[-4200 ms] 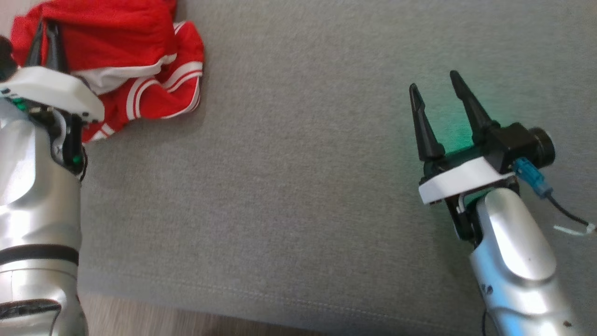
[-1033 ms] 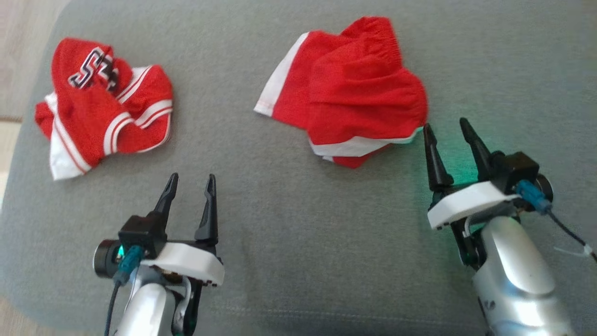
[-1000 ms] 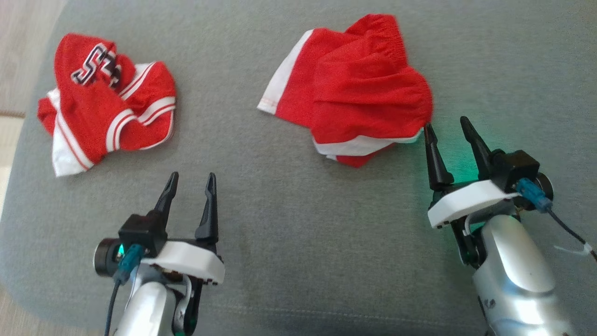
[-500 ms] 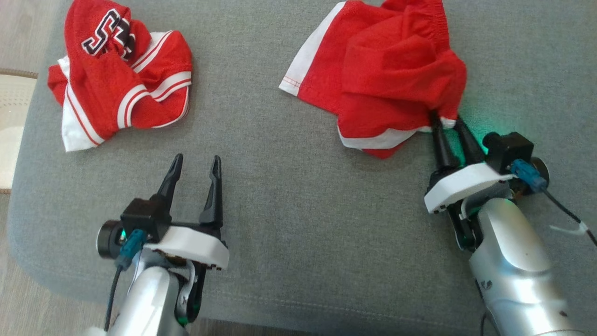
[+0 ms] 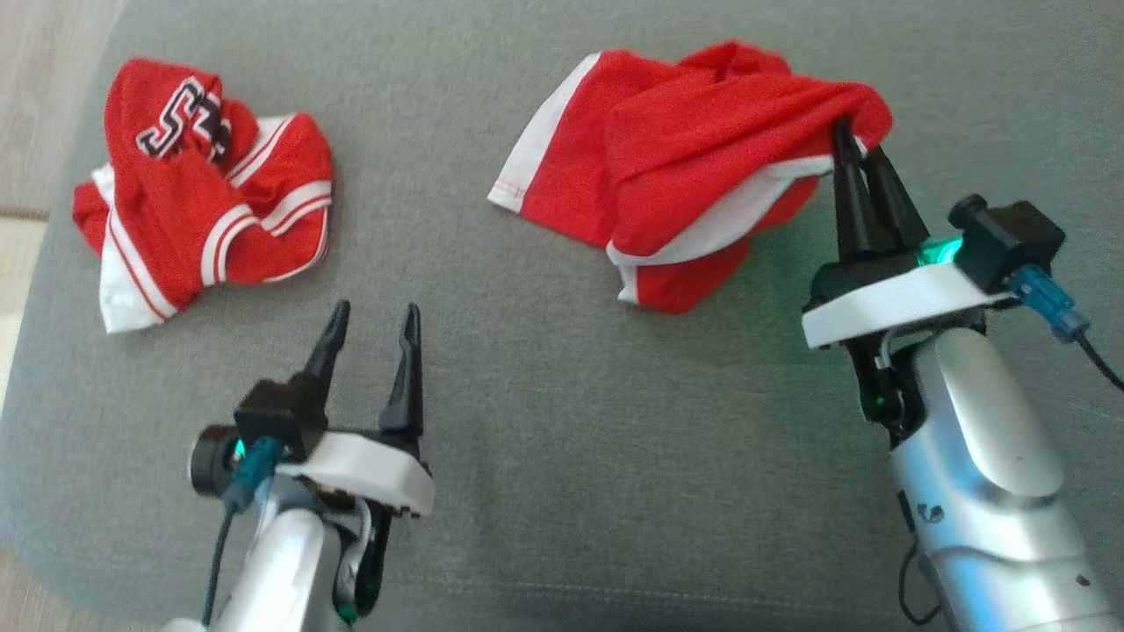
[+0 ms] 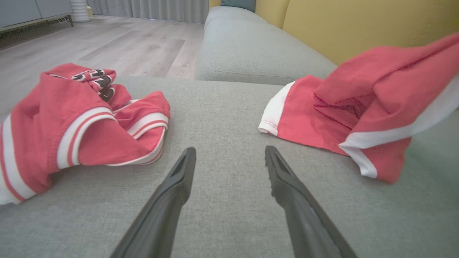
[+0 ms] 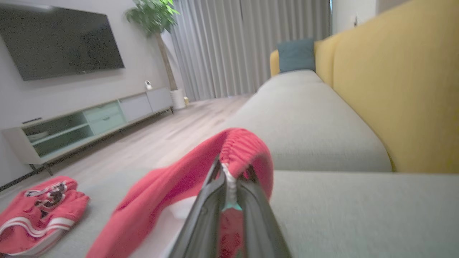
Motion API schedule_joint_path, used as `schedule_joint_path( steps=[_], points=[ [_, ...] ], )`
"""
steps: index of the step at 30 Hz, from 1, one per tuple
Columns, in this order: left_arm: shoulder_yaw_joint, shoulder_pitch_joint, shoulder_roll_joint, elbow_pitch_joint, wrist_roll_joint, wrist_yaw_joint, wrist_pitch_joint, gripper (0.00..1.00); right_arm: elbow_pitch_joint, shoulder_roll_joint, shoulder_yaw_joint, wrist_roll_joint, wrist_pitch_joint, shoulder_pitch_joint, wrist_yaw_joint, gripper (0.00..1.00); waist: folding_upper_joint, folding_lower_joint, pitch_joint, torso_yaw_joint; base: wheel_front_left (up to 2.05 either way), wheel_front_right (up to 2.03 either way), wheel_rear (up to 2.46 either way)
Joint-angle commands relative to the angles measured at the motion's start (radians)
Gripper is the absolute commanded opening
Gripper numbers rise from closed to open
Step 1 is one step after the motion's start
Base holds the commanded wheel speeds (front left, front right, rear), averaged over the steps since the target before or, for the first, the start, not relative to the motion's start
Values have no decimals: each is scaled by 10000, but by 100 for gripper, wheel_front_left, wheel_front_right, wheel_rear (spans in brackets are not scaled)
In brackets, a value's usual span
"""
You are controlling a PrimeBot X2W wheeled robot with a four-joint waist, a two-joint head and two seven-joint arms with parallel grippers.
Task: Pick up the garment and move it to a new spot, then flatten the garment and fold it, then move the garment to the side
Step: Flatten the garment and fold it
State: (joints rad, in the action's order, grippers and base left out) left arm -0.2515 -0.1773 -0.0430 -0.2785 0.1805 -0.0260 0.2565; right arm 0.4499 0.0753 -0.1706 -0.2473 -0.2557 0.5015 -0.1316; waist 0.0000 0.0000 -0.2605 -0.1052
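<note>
**Red shorts (image 5: 685, 167), right end held up off the grey sofa seat (image 5: 562, 395).**
Your right hand (image 5: 850, 140) is clamped on the gathered waistband, and the white-trimmed remainder trails down to the cushion. Your left hand (image 5: 376, 309) hangs with its fingers apart over bare cushion, holding nothing. A crumpled red jersey (image 5: 202, 211) with white stripes lies well apart, at the seat's left end.

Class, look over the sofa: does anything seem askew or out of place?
The red jersey lies crumpled at the left of the cushion; the red shorts sit lopsided, one edge pinched up by the right tool.
</note>
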Motion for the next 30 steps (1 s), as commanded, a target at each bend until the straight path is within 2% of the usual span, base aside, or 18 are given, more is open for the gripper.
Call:
schedule_joint_path(
  steps=[1, 6, 11, 16, 18, 22, 27, 30],
  points=[
    [191, 107, -72, 193, 69, 10, 53, 100, -547, 5, -479, -169, -61, 378, 9, 0, 0, 0, 460, 311, 0, 0, 0],
    [-82, 319, -72, -28, 253, -65, 53, 100, -1067, 151, -2118, -1018, -61, 1377, 9, 0, 0, 0, 1117, 385, 0, 0, 0],
    [-401, 548, -72, -152, 438, -151, 53, 100, -979, -46, -4007, -2071, -52, 2768, 9, 0, 0, 0, 1589, 103, 0, 0, 0],
    [-576, 774, -72, -252, 528, -233, 53, 100, -764, -221, -4520, -3017, -56, 3731, 9, 0, 0, 0, 1831, -224, 0, 0, 0],
    [-615, 888, -72, -297, 560, -283, 53, 100, -798, -243, -4312, -3576, -57, 3990, 9, 0, 0, 0, 1888, -350, 0, 0, 0],
    [-545, 950, -72, -275, 598, -373, 53, 100, 10, -247, -3688, -3230, -59, 3495, 9, 0, 0, 0, 1825, -257, 0, 0, 0],
    [-488, 893, -72, -255, 546, -307, 53, 100, 1756, -159, -1777, -2070, -59, 2101, 9, 0, 0, 0, 1592, 148, 0, 0, 0],
    [-488, 789, -72, -248, 482, -239, 53, 100, 2490, 194, -676, -1224, -59, 1134, 9, 0, 0, 0, 1426, 375, 0, 0, 0]
  ],
)
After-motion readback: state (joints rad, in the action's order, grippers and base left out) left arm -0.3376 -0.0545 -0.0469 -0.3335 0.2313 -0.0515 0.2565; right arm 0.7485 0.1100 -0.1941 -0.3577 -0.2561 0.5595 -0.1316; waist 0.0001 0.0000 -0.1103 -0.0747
